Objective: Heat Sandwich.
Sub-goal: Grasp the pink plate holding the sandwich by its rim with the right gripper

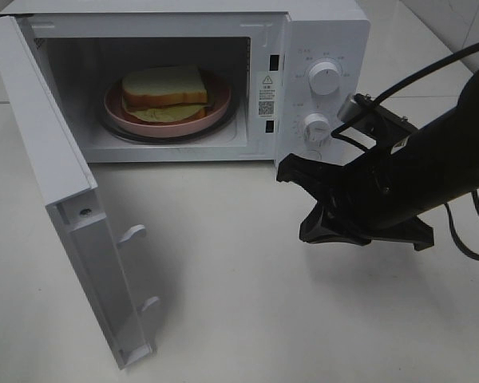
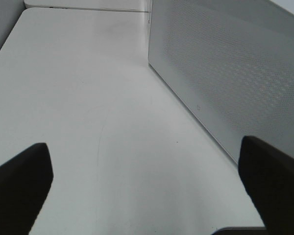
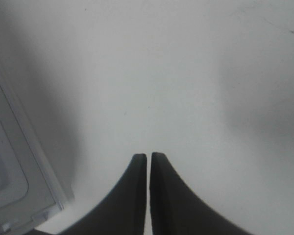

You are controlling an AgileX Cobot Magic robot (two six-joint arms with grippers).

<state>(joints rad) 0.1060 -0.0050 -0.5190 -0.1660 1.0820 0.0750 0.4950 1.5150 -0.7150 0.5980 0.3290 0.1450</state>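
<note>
The sandwich (image 1: 164,92) lies on its pink plate (image 1: 215,112) inside the white microwave (image 1: 319,36), whose door (image 1: 64,183) hangs wide open to the left. My right gripper (image 1: 287,171) hovers over the table in front of the control panel, fingers (image 3: 161,196) pressed almost together with nothing between them. The right wrist view shows bare table and a corner of the door (image 3: 19,186). My left gripper (image 2: 147,196) is out of the high view. In its own wrist view it stands open over the table, beside a white dotted panel (image 2: 225,73) of the microwave.
Two round knobs (image 1: 325,78) sit on the microwave's panel just behind the right arm. The open door juts far out over the left of the white table (image 1: 223,303). A black cable (image 1: 471,239) loops behind the right arm.
</note>
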